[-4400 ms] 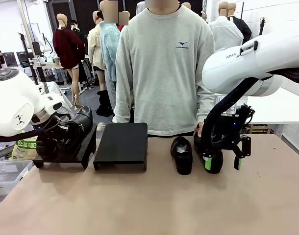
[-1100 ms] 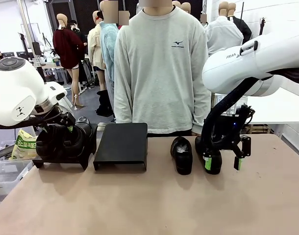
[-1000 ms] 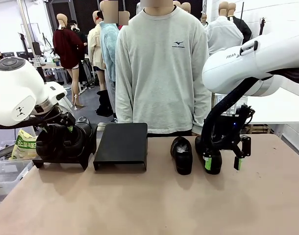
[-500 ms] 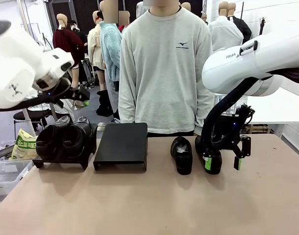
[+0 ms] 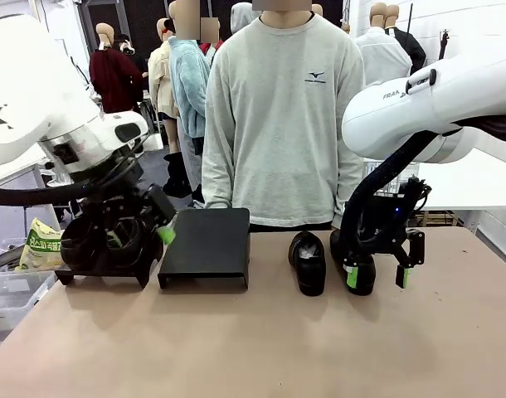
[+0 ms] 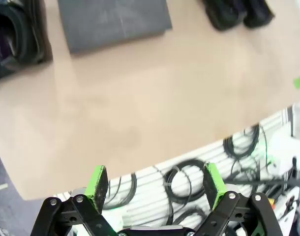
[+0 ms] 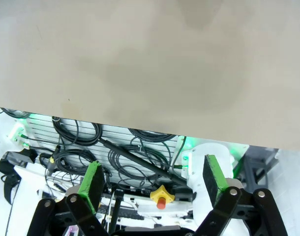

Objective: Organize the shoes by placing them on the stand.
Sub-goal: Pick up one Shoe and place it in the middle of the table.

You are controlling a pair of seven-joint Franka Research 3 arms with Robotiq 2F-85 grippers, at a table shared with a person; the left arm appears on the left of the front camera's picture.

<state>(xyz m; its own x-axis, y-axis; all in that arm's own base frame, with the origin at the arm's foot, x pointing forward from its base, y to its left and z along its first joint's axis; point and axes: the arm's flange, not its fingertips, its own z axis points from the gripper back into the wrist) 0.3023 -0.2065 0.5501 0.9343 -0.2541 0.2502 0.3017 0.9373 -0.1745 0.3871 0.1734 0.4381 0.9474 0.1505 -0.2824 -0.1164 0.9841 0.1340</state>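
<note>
Two shoes (image 5: 80,240) sit on the far-left stand (image 5: 104,272). Middle stand (image 5: 205,245) carries nothing. On the surface (image 5: 253,348) to its right: loose shoe (image 5: 308,262), and second loose shoe (image 5: 360,272) just behind the right pincer (image 5: 376,276), which is spread wide and empty. Left pincer (image 6: 155,176) likewise, beside the far-left stand. Judged step: second pair. Next move: grasp a loose shoe and carry it left.

Four black shoes (image 5: 308,261) are in sight. There are two black stands (image 5: 205,245) and one worktop (image 5: 253,348).

Shoes (image 5: 307,261) glossy leather; stand (image 5: 205,245) matt blk.
</note>
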